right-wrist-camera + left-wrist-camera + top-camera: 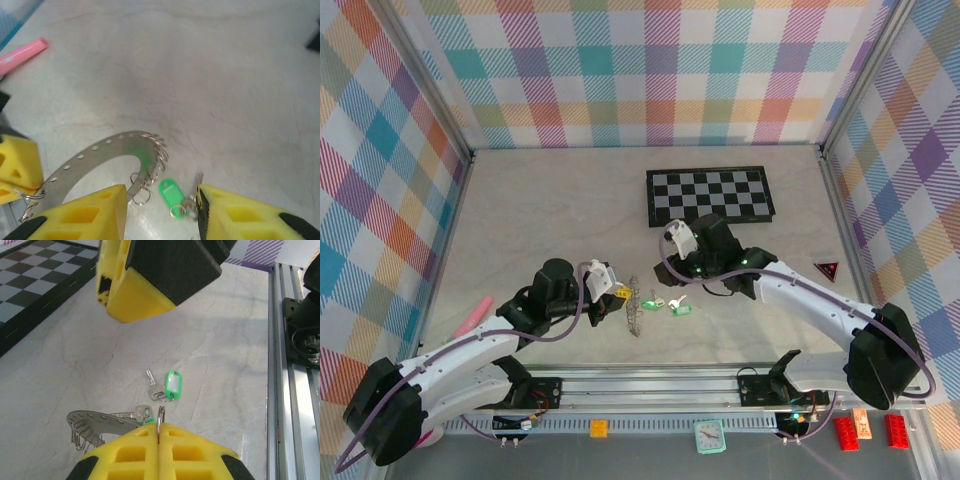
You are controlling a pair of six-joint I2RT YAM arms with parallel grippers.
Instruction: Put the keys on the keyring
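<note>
Both keys [680, 308] lay on the table [550, 200] just right of the keyring [634, 306], which the overhead view caught edge-on as a thin sliver. From the left wrist, one key's green head sat in the clear. The other was half hidden behind the keyring's flat plate and the left gripper [159, 432], whose yellow fingers were pressed together on a small wire loop [160, 416] at the ring's edge. The right wrist view showed the ring's broad arc and hanging loops. The arc was cut off at the bottom by the right gripper [161, 205], jaws spread wide above one key.
</note>
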